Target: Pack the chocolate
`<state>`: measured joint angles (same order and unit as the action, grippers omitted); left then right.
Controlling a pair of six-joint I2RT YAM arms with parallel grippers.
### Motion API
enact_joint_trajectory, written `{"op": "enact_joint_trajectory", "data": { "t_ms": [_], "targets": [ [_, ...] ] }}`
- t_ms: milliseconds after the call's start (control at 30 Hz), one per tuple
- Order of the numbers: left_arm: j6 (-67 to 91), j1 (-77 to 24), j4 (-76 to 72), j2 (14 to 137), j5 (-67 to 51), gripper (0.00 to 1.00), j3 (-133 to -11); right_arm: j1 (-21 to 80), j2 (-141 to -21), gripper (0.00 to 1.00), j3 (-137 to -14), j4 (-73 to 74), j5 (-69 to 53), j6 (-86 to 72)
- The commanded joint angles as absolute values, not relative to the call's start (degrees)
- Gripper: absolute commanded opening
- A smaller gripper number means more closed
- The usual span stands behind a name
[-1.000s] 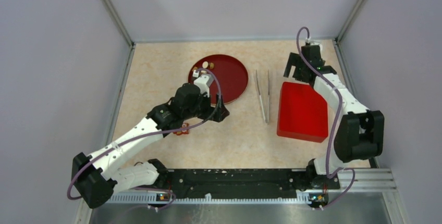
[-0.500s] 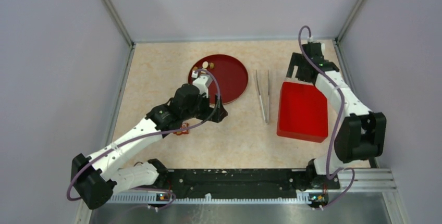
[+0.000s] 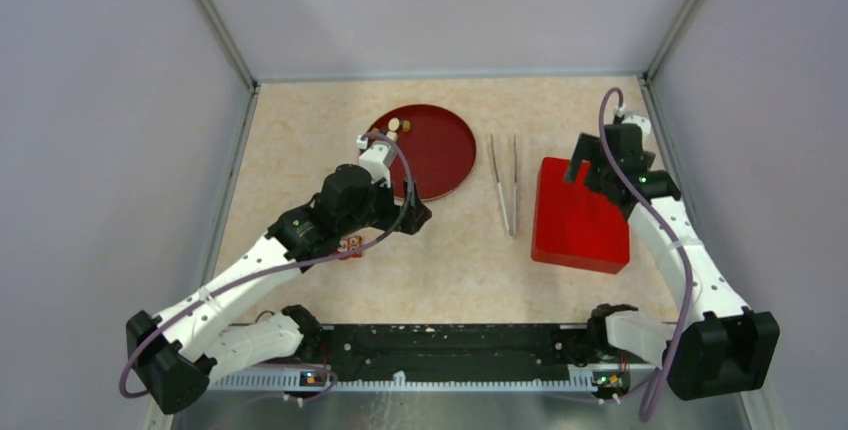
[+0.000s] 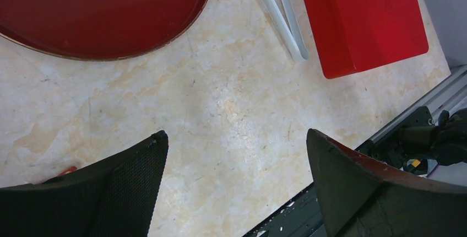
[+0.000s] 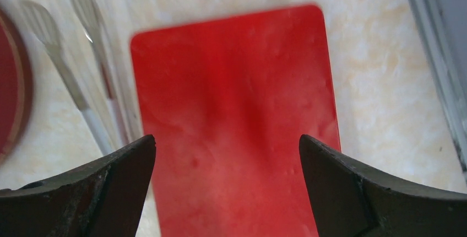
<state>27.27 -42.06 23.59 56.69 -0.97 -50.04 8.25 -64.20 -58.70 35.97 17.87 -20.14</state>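
**Edges open, centre crowded**

Bare table (image 3: 300, 130) runs along the left edge, the far edge and the near middle. Across the centre stand the round red tray (image 3: 445, 155), the tweezers (image 3: 505, 185) just beside it, and the red box (image 3: 580, 220) toward the right edge, with narrow gaps between. The left gripper (image 4: 235, 138) hangs spread wide by the tray's near rim. The right gripper (image 5: 226, 140) is spread above the box.

The left arm (image 3: 245, 272) stretches forward and in toward the middle. The left pincer (image 4: 235, 138) is wide open, holding nothing. The right arm (image 3: 690, 250) bends forward on its own side, and the right pincer (image 5: 226, 140) is wide open too, pointing down.
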Motion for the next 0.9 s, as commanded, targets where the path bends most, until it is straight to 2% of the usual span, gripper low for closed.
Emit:
{"op": "enact_joint_trajectory", "data": {
  "t_ms": [0, 200, 333, 633, 767, 867],
  "targets": [
    [26.59, -41.84, 21.79, 54.77, 1.10, 0.99, -49.07, 8.49, -59.15, 0.99, -50.93, 42.11, 17.96, -25.63],
    [25.65, -41.85, 22.52, 54.03, 1.32, 0.99, -48.82, 7.95, -54.48, 0.99, -52.07, 48.62, 21.76, -30.31],
    [25.57, -41.84, 21.62, 53.84, 0.48, 0.99, -47.79, 6.89, -53.90, 0.99, -52.79, 48.96, 19.41, -34.11],
    [25.66, -41.84, 21.82, 54.84, 0.33, 0.99, -46.77, 6.81, -58.14, 0.97, -39.20, 42.02, 16.10, -42.98],
    [25.82, -41.81, 22.64, 54.78, 0.28, 0.99, -47.68, 6.85, -59.60, 0.95, -47.79, 49.41, 24.00, -45.43],
    [26.45, -41.79, 22.55, 53.87, 0.60, 0.99, -48.59, 6.85, -56.46, 0.95, -56.46, 50.49, 28.65, -43.53]
  ]
}}
